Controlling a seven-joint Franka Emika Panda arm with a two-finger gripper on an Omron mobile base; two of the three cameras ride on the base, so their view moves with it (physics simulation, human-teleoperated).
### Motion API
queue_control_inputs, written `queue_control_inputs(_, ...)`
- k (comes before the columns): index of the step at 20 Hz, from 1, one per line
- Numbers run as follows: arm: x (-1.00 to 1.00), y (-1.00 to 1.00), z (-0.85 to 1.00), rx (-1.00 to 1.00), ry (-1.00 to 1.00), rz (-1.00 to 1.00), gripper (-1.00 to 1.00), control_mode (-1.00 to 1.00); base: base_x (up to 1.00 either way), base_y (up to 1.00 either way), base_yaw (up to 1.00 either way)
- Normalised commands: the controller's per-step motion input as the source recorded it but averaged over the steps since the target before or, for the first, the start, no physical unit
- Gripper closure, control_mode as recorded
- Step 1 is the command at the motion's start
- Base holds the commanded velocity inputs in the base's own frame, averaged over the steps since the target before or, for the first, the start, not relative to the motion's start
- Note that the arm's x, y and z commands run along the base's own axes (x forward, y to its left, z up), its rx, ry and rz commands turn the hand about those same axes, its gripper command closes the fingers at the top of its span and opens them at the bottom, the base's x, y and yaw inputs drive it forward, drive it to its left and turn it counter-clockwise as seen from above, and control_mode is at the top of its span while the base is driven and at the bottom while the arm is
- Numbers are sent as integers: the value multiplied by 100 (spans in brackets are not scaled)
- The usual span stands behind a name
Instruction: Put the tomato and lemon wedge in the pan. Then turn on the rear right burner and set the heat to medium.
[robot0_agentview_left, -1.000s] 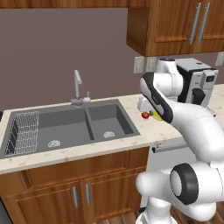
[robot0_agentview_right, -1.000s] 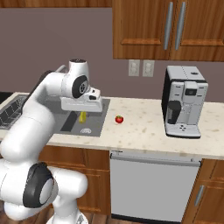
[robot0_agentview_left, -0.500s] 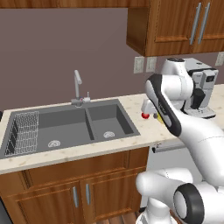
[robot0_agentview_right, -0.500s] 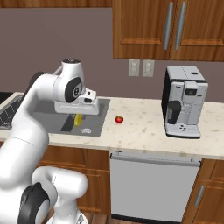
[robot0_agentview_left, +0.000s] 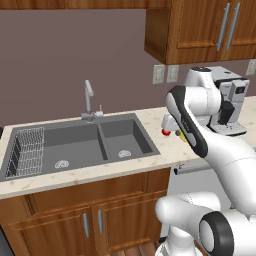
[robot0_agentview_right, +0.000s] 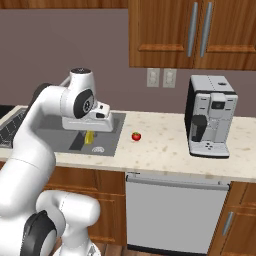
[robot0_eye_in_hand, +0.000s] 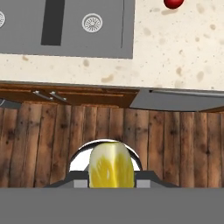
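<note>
My gripper (robot0_agentview_right: 89, 140) hangs over the counter's front edge beside the sink, shut on the yellow lemon wedge (robot0_agentview_right: 89, 136). In the hand view the lemon wedge (robot0_eye_in_hand: 111, 165) sits between the fingertips of the gripper (robot0_eye_in_hand: 111, 177), with wooden floor far below. A sliver of the wedge (robot0_agentview_left: 182, 135) peeks out behind my arm in the left base view. The red tomato (robot0_agentview_right: 136, 136) lies on the speckled counter just right of the sink, also seen as the tomato (robot0_agentview_left: 165, 132) and the tomato (robot0_eye_in_hand: 173, 3). The pan and the rear right burner are out of view.
A grey double sink (robot0_agentview_left: 85, 145) with a faucet (robot0_agentview_left: 89, 100) and a dish rack (robot0_agentview_left: 27, 150) takes up the left counter. A coffee machine (robot0_agentview_right: 210, 117) stands at the right. A dishwasher front (robot0_agentview_right: 172, 210) sits below, wall cabinets (robot0_agentview_right: 192, 32) above.
The arm has drawn back a little toward its base with the lemon wedge still held. The tomato has stayed in place.
</note>
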Motion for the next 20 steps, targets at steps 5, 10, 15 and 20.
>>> queue_control_inputs(5, 0, 0, 0, 0, 0, 0, 100, 100, -3, 2, 0)
queue_control_inputs(10, 0, 0, 0, 0, 0, 0, 100, 100, -33, 70, 11)
queue_control_inputs(15, 0, 0, 0, 0, 0, 0, 100, 100, -8, 100, 14)
queue_control_inputs(20, 0, 0, 0, 0, 0, 0, 100, 100, 0, 98, 9)
